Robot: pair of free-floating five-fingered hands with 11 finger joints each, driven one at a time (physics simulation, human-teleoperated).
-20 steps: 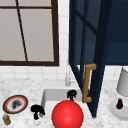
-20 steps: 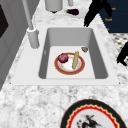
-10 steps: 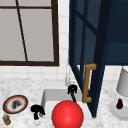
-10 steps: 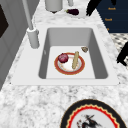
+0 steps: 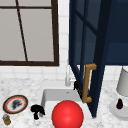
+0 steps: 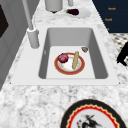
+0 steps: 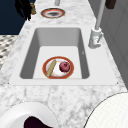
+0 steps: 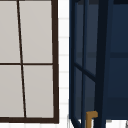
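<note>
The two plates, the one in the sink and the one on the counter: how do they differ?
The sink plate lies in the basin and carries a red onion and a tan stick-shaped item; the counter plate lies on the marble left of the sink, carrying nothing, with a dark picture at its centre. Both are round, flat, with reddish rims.

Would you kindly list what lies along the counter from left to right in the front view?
Small jar → patterned plate → left hand → red ball → cabinet door handle → eggplant on a white plate.
</note>
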